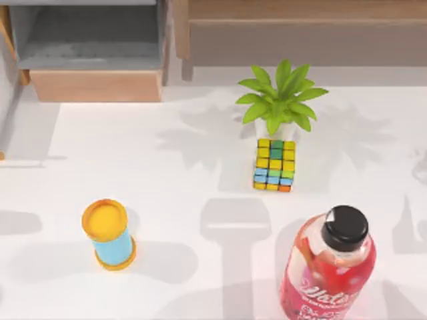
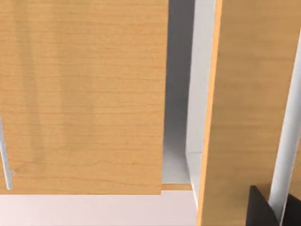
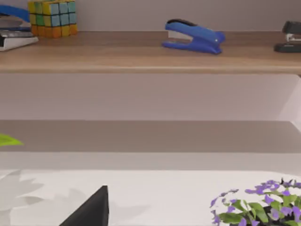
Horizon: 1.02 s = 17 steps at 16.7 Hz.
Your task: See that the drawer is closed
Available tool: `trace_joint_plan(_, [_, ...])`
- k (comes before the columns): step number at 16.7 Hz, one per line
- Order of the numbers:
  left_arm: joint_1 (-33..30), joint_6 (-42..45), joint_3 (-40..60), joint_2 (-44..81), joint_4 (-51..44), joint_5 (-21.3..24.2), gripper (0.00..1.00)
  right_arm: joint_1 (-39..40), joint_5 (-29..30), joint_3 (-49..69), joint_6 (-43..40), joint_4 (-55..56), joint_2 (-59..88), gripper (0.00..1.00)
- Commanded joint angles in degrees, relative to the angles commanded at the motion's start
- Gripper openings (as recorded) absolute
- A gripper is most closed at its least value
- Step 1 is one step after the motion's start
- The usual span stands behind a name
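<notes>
- Drawer (image 1: 90, 57) sits at the tabletop's far-left corner, pulled out toward you, only the edge of its tan front panel (image 1: 97, 85) showing at the left of the top view; it is not yet shut.
- Your left hand is close up against that wood: the left wrist view has the tan panel (image 2: 84, 94) right before the camera, with a grey gap beside it. Whether the hand is apart or together, you cannot tell.
- To do this step well, press flat on the middle of the front panel and push straight along the drawer's travel, away from the near edge; an off-centre push would likely skew it in its rails.
- Keep pushing until the panel sits flush with the cabinet face, judged from the top view.
- Yellow-capped blue can (image 1: 110, 233), plant (image 1: 280, 100), colour cube (image 1: 274, 164) and red bottle (image 1: 327, 270) stand well apart from the drawer, so none hinders you.
- Your right arm is idle at the right side, facing a shelf with a blue stapler (image 3: 194, 36); its hand's state you cannot tell.
</notes>
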Motion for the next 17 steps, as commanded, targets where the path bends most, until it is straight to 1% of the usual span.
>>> trace_joint_plan(3, [-3.0,-0.1,6.1,2.5,-3.4,-3.3,0.00,0.0,0.0,0.0,0.0,0.0,0.0,1.00])
trace_joint_plan(5, [-4.3,-0.3,8.3,3.4,-4.7,-4.8,0.00,0.0,0.0,0.0,0.0,0.0,0.0,1.00])
trace_joint_plan(11, [-4.5,-0.3,9.2,4.0,-5.5,-5.2,0.00,0.0,0.0,0.0,0.0,0.0,0.0,1.00])
trace_joint_plan(17, [-8.5,-0.5,20.5,8.9,-11.4,-9.0,0.00,0.0,0.0,0.0,0.0,0.0,0.0,1.00])
